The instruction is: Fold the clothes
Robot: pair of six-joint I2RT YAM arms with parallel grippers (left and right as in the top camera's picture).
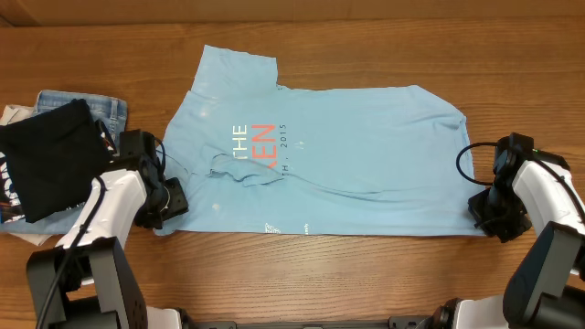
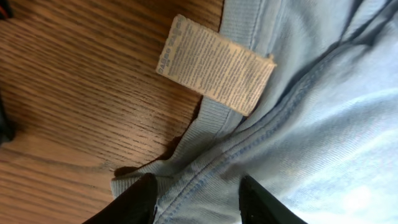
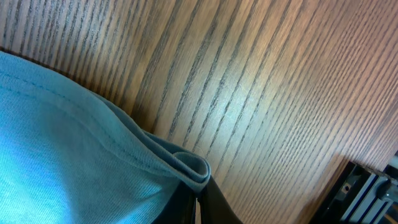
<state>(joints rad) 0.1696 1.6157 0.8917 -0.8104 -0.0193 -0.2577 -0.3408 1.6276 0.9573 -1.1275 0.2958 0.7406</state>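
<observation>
left wrist view: the left hand [image 2: 196, 182] has its two dark fingers [image 2: 140, 199] standing moderately apart. Light blue fabric lies between them, not pinched, at a ribbed edge of the t-shirt [image 2: 323, 124]. at 12 o'clock from the fingers a printed care label [image 2: 214, 65] sticks out from that ribbed edge over bare wood.

right wrist view: the right hand [image 3: 199, 208] is closed tight, its fingertips nipping a rolled fold of the t-shirt's hem. wood grain runs away toward 1 o'clock.

overhead view: the left hand sits at the 8 o'clock corner of the sky-blue t-shirt, and the right hand at its 4 o'clock corner. the shirt is spread flat across the middle of the counter [image 1: 366, 274], with one sleeve jutting toward 12 o'clock. its red-orange and white lettering [image 1: 256, 144] is turned sideways left of centre, and a small rumple lies just below the lettering. at 9 o'clock from the shirt, well clear of it, a black garment [image 1: 50, 160] rests partly over folded denim jeans [image 1: 99, 102].
</observation>
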